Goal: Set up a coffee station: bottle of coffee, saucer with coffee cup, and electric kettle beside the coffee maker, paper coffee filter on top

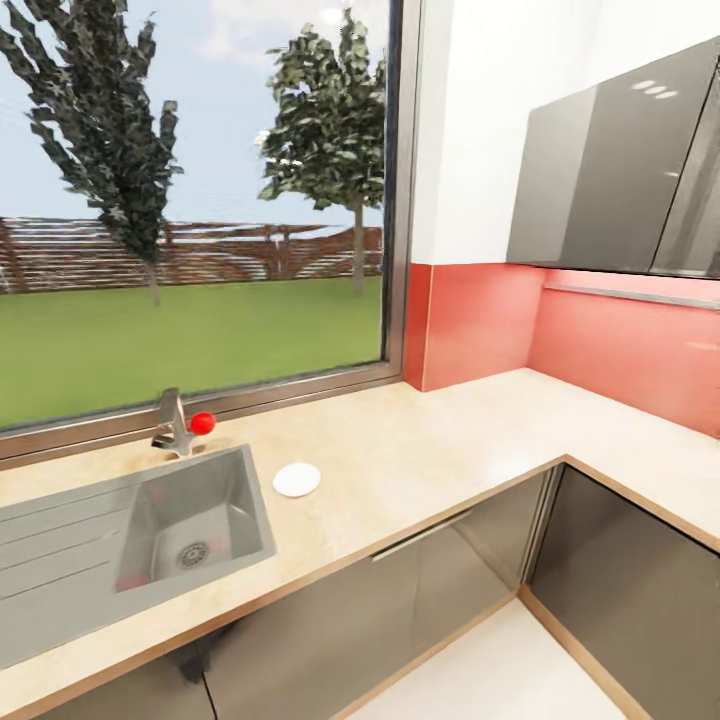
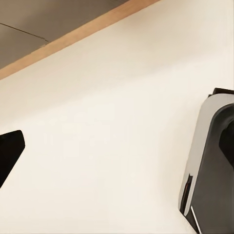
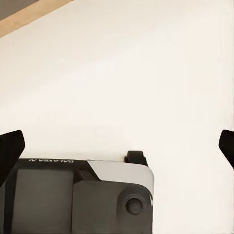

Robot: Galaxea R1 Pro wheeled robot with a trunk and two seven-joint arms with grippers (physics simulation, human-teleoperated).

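Seen from the robot's head, a pale wood-look L-shaped kitchen countertop [image 1: 420,450] runs beneath a wide window [image 1: 190,200] looking onto lawn and trees, with a stainless steel sink [image 1: 190,520] set into it, a grey tap with a red knob [image 1: 185,425] behind the basin, and a small round white saucer [image 1: 297,480] lying flat on the counter just beside the sink's corner. Coral-red backsplash panels [image 1: 620,350] and glossy grey wall cabinets [image 1: 620,170] close the corner on the other side; grey base cabinets [image 1: 440,580] stand below. In the left wrist view, the camera looks down at a cream floor [image 2: 107,126] bordered by a wooden plinth strip [image 2: 73,36]; two dark fingertips show at opposite edges of the frame, the right one over a white-and-grey part of the robot's body [image 2: 209,161], and with both tips so far apart I can tell the left jaws stand wide open. In the right wrist view, two dark fingertips [image 3: 9,148] sit at opposite edges over the same floor and the robot's lettered dark base [image 3: 73,195], so the right gripper [image 3: 117,146] appears spread wide and carries nothing. The saucer looks light, stiff, slippery and breakable; its thin rim, likely pinched from the edge, seems the only purchase.
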